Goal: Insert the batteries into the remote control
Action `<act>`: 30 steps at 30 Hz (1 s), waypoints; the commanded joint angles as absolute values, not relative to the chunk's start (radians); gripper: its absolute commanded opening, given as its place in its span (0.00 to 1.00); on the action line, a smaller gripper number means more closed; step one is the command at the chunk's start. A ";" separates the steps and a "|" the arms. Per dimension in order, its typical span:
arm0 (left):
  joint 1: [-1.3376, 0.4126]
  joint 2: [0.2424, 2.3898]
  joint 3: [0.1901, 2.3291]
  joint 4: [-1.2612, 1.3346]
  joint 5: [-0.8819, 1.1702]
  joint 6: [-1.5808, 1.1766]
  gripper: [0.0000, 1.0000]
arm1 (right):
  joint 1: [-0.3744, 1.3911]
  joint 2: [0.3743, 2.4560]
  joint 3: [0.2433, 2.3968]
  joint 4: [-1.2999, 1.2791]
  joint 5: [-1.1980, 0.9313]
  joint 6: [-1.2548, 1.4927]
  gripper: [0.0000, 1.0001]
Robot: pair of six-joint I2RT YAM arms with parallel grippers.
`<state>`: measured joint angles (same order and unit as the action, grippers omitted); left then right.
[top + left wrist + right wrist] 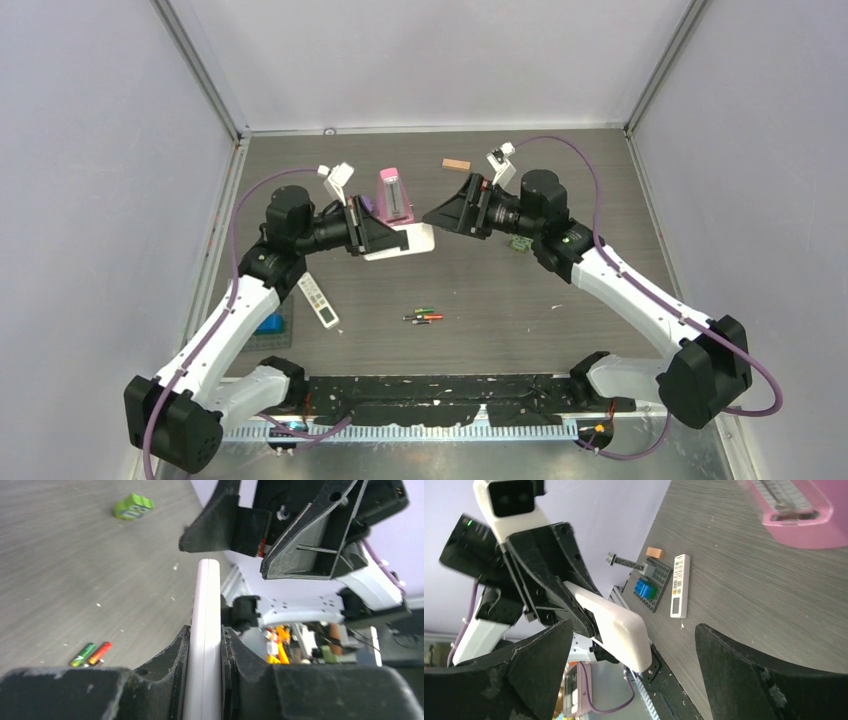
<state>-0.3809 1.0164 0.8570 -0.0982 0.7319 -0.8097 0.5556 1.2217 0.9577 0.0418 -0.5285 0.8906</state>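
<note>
My left gripper is shut on a white remote control and holds it flat above the table; in the left wrist view both black fingers press its flat sides. My right gripper faces it from the right, open, with the remote's rounded end showing in the wide gap, untouched. The batteries, red-orange, green and dark, lie together on the table in front of both arms. A second, slim white remote lies flat near the left arm.
A pink device stands behind the left gripper. A wooden block lies at the back. A green block sits under the right arm. A dark baseplate with a blue brick is at the left.
</note>
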 commanded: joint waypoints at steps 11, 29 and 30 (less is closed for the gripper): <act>-0.313 1.091 0.844 0.235 1.103 -1.159 0.00 | 0.593 1.186 0.974 0.185 -0.689 0.802 0.91; -0.279 1.083 0.806 0.393 1.143 -1.307 0.00 | 0.595 1.207 0.905 0.305 -0.781 0.848 0.66; -0.279 1.085 0.807 0.407 1.150 -1.318 0.00 | 0.596 1.213 0.907 0.318 -0.789 0.850 0.68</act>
